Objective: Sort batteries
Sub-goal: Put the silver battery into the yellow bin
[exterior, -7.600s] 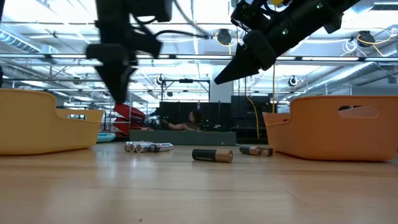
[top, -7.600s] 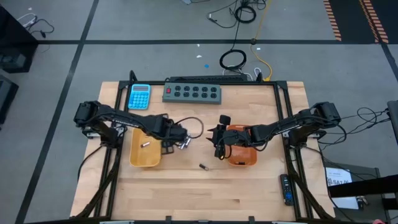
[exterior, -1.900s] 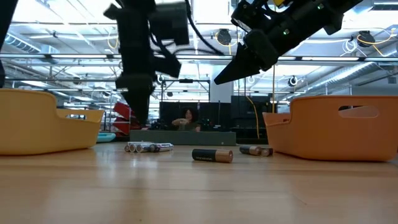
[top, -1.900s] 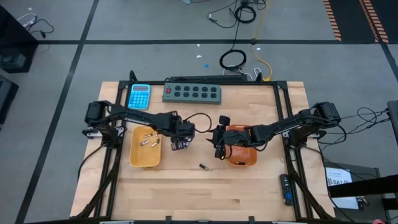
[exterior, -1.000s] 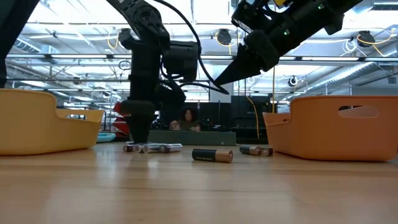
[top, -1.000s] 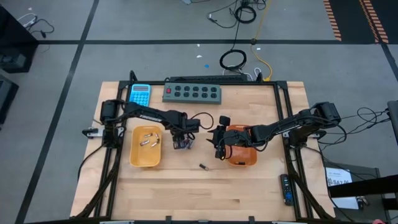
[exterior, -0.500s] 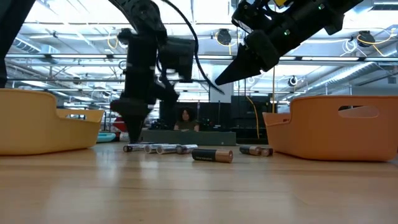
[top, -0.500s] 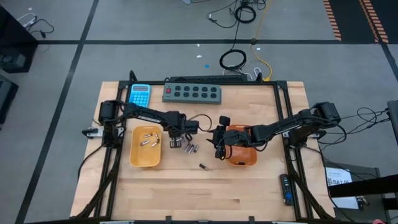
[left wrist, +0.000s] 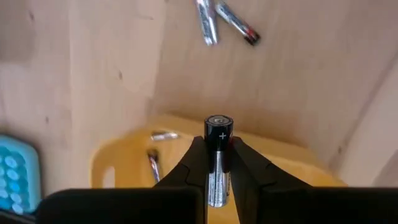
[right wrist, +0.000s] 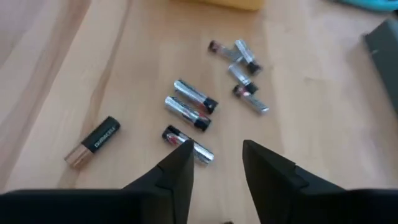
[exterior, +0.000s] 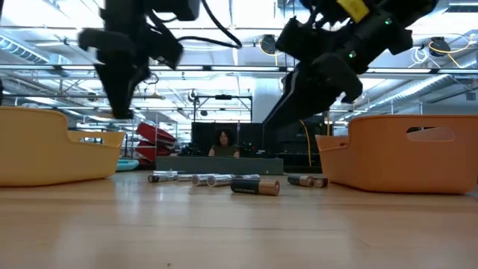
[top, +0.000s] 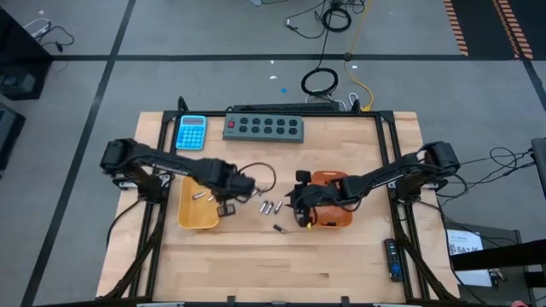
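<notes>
My left gripper (top: 226, 205) hangs over the right edge of the yellow tray (top: 189, 220), shut on a silver-and-black battery (left wrist: 217, 134). Three small batteries (left wrist: 158, 149) lie in that tray. Several loose silvery batteries (top: 269, 207) and one dark, copper-ended battery (top: 279, 228) lie on the wood between the trays. My right gripper (right wrist: 214, 152) stands open just above the silvery batteries (right wrist: 189, 106), beside the orange tray (top: 334, 215), touching none of them. My left gripper pinches the battery's body (left wrist: 216, 163) between its two fingers, which point down and lie along the battery. Its plus end (left wrist: 219, 121) sticks out past the fingertips. The battery is lifted clear, upright over the yellow tray's rim.
A blue calculator (top: 192, 132) and a grey power strip (top: 264, 127) lie at the table's far edge. A dark frame runs round the table. In the low view the yellow tray (exterior: 45, 146) and the orange tray (exterior: 403, 153) flank the loose batteries (exterior: 224, 180).
My left gripper has shut on one battery of the pile, risen and gone toward the table's left edge, over the yellow tray's rim; the pile has been spread out along the wood. My right gripper has come down toward the near edge, over the loose batteries.
</notes>
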